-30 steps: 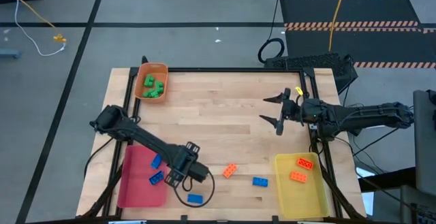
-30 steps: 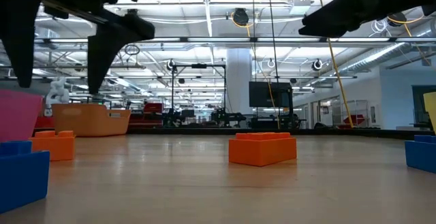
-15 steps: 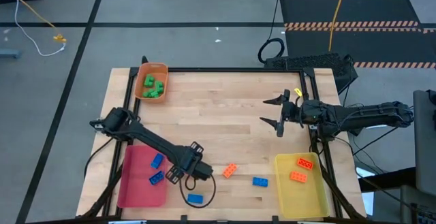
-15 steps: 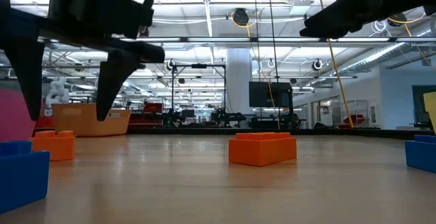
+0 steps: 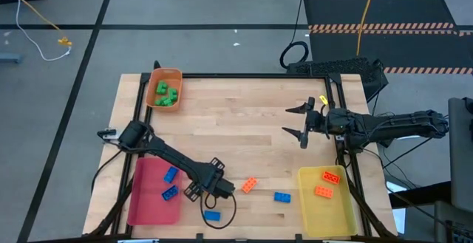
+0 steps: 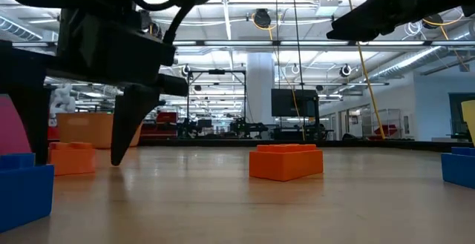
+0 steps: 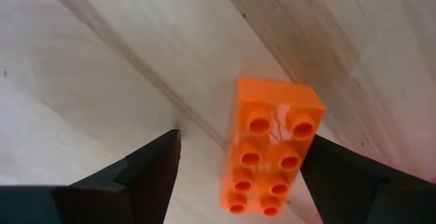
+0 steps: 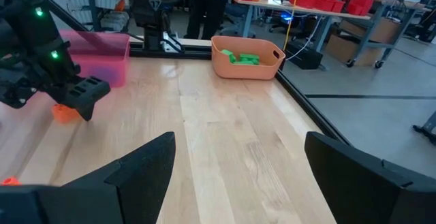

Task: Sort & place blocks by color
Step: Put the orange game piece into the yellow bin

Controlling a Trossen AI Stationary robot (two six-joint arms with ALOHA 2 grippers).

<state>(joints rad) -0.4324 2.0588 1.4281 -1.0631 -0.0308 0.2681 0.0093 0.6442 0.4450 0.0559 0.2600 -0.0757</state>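
Left gripper (image 5: 222, 189) is held part open, empty, low over the table (image 5: 244, 117) near its front edge, around the loose orange block (image 5: 250, 185). In the left wrist view the orange block (image 7: 271, 147) is seen between the fingers (image 7: 146, 166), offset toward one of them, its long axis running roughly along the reach line. The fingers already straddle it. Right gripper (image 5: 303, 122) is parked wide open, well apart, so the left arm is nearer.
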